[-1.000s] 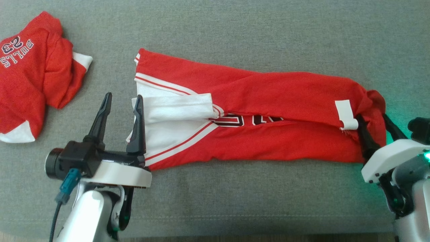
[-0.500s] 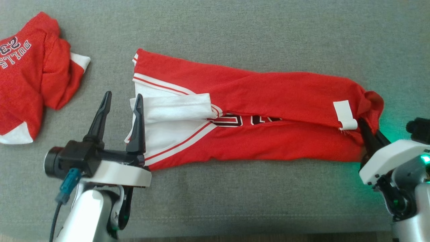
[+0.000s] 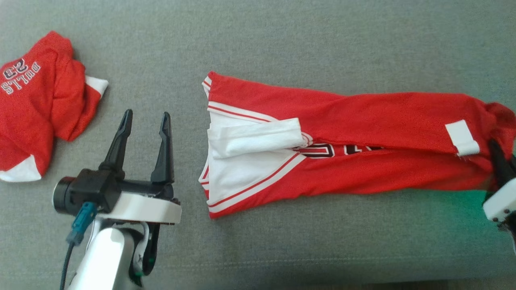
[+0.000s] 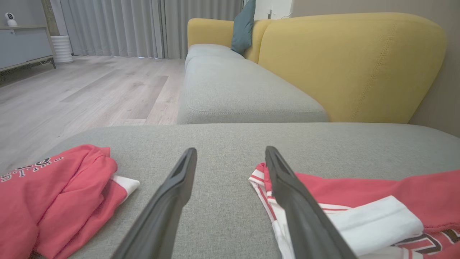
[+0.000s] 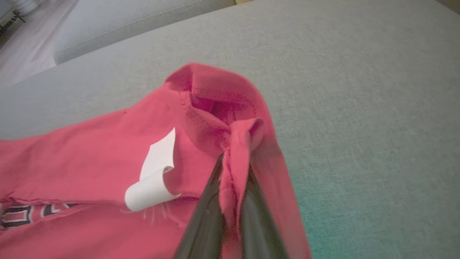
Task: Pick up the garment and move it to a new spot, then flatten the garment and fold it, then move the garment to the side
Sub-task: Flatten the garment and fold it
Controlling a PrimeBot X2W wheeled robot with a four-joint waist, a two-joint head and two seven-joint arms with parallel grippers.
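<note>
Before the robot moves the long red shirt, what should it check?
1. Right tool shut on the end of the red shirt: ok.
2. Left tool open and apart from the red shirt: ok.
3. Red shirt lying flat: not ok. The white sleeve is folded over and the gripped end is bunched.
4. Other shirt out of the way, far left on the sofa: ok.
5. Grip firm enough not to slip: cannot tell.
</note>
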